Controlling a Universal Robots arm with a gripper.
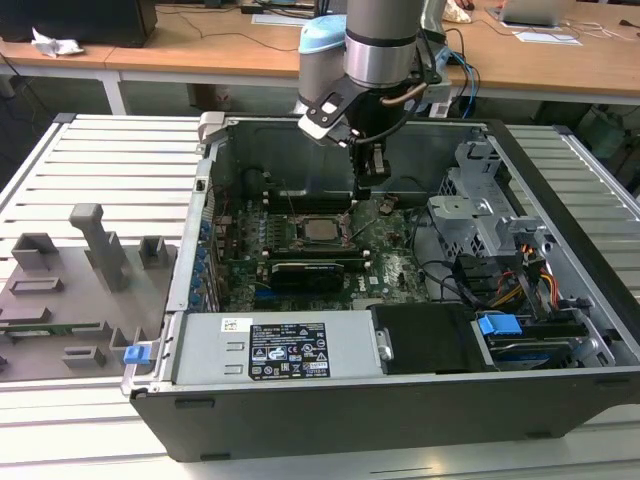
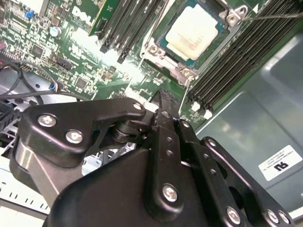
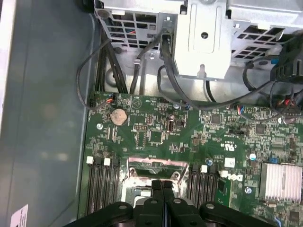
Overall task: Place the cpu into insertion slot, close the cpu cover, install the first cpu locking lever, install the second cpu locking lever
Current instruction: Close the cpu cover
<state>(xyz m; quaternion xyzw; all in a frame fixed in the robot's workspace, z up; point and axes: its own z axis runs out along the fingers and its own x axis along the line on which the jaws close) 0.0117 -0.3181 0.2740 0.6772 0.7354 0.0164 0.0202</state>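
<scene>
Cpu (image 2: 191, 30) is sitting in the insertion slot (image 2: 166, 47), just beyond the tips of the gripper (image 2: 161, 97). The gripper is hanging low over the green motherboard (image 3: 156, 132), its two black fingers (image 3: 155, 187) pressed together with nothing showing between them. The cpu cover (image 2: 182, 70) is lying flat, framing the chip, and a thin wire lever (image 2: 185, 94) is running beside the fingertips. The board is lying inside an open dark computer case (image 1: 400, 420) on a pale slatted table (image 1: 110, 160). Grey fixtures (image 1: 100, 245) are standing at the exterior view's left, and wooden desks (image 1: 200, 55) are stretching behind. The cpu top is showing pale, square and bright.
</scene>
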